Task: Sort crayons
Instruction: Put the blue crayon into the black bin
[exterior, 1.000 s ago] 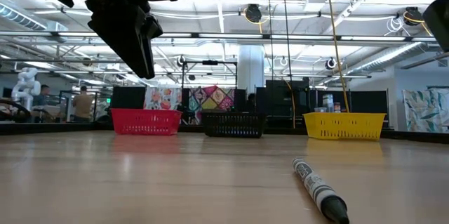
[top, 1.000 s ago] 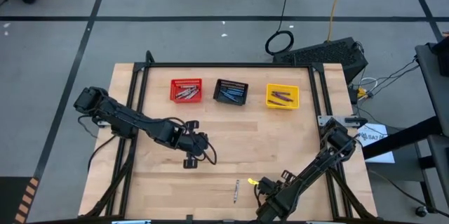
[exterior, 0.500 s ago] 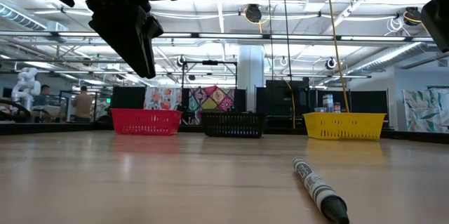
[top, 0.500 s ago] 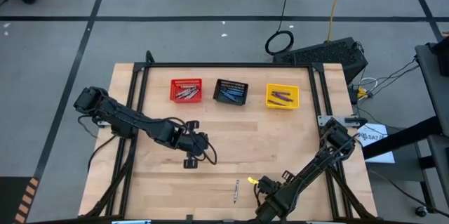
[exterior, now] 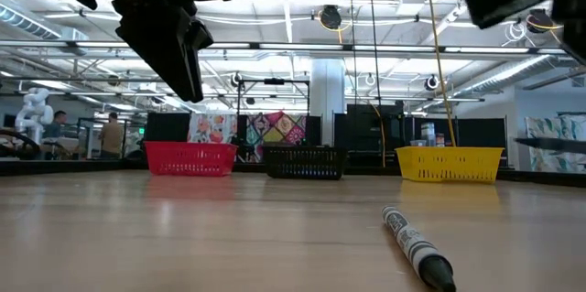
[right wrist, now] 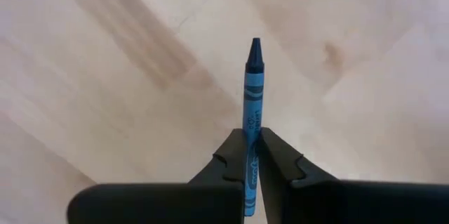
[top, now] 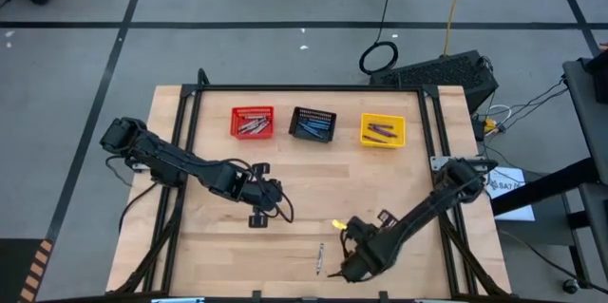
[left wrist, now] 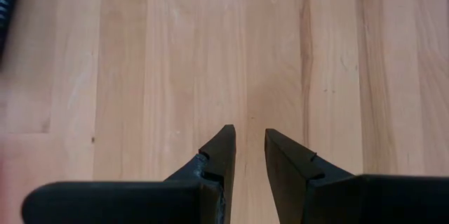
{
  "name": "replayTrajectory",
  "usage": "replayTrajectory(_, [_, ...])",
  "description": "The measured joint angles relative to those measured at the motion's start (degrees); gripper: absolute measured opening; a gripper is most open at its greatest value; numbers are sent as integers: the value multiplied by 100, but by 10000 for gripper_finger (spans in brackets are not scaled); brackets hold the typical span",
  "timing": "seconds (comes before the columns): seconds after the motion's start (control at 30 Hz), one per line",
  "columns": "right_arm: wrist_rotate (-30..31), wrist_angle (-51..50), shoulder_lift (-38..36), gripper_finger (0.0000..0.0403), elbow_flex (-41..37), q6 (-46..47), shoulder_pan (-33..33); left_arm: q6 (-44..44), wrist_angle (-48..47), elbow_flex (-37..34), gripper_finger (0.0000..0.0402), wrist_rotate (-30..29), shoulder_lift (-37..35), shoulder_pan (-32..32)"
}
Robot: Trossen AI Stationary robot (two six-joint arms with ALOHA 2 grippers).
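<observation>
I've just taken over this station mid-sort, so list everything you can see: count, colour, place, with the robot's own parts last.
table: one, light wood, under everything.
red basket: one, far side, leftmost of the row, grey crayons inside.
black basket: one, middle of the row, blue crayons inside.
yellow basket: one, rightmost of the row, purple crayons inside.
grey crayon: one, loose on the table near the front edge.
blue crayon: one, clamped in the right tool.
left tool: open, empty, over bare table, left of centre.
right tool: shut on the blue crayon, near the front edge.
</observation>
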Motion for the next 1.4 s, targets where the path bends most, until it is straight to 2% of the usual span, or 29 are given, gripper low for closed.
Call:
replayTrajectory(0.43, [1518, 226, -479, 0, 7, -2273, -1875, 24, 13, 0, 77, -9, 0, -32])
replayTrajectory(0.67, [1777, 1017, -483, 0, 11, -3803, -2960, 77, 17, 0, 77, -58, 0, -30])
replayTrajectory(1.07, [1739, 2632, -483, 0, 15, -6246, -4431, 461, 21, -1, 77, -186, 0, 150])
replayTrajectory(1.2, [1104, 3323, -483, 0, 16, -7077, -4877, 465, 137, 0, 77, -162, 0, 275])
replayTrajectory(1.4, [542, 3537, -483, 0, 17, -7419, -5392, 648, 196, 0, 77, -162, 0, 464])
